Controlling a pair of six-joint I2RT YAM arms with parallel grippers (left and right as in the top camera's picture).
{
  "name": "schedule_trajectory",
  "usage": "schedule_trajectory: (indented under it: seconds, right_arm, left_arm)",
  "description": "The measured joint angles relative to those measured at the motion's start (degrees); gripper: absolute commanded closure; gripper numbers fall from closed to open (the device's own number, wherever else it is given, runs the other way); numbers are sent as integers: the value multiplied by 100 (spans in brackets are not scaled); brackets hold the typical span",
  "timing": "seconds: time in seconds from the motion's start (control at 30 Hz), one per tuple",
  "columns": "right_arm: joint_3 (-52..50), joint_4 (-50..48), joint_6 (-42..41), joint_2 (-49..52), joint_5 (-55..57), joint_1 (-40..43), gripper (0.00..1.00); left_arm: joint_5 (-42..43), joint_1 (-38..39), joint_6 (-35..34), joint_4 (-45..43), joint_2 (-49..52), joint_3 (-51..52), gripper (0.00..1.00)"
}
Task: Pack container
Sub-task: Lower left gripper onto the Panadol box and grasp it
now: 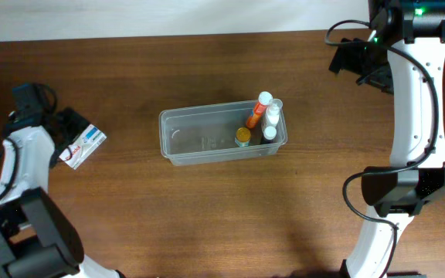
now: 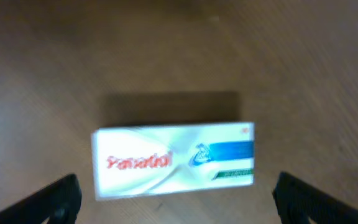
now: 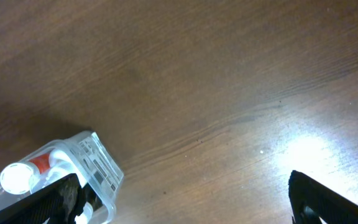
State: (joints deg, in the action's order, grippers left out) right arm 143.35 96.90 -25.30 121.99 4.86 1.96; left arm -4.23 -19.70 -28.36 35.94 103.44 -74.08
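I see the container (image 1: 195, 139) at the middle of the surface (image 1: 207, 216), with bottles (image 1: 263, 120) standing at its right end. My left gripper (image 2: 178, 199) hovers with jaws wide over the white box (image 2: 173, 162). My right gripper (image 3: 185, 202), jaws also wide, hangs near the container's corner.

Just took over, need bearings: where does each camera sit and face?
Overhead: above the table, straight down on container, box, both arms.
Left wrist: on the left arm, down at the box; left fingers show.
Right wrist: on the right arm, down at the container's end; right fingers show.
Shared: overhead and left wrist both see the box.
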Motion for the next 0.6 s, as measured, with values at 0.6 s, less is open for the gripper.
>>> schedule_trajectory:
  seconds: [0.6]
  right_arm:
    - [0,7,0,2,2,0,1]
  left_arm:
    - [382,404,3519,-876,127,0,1]
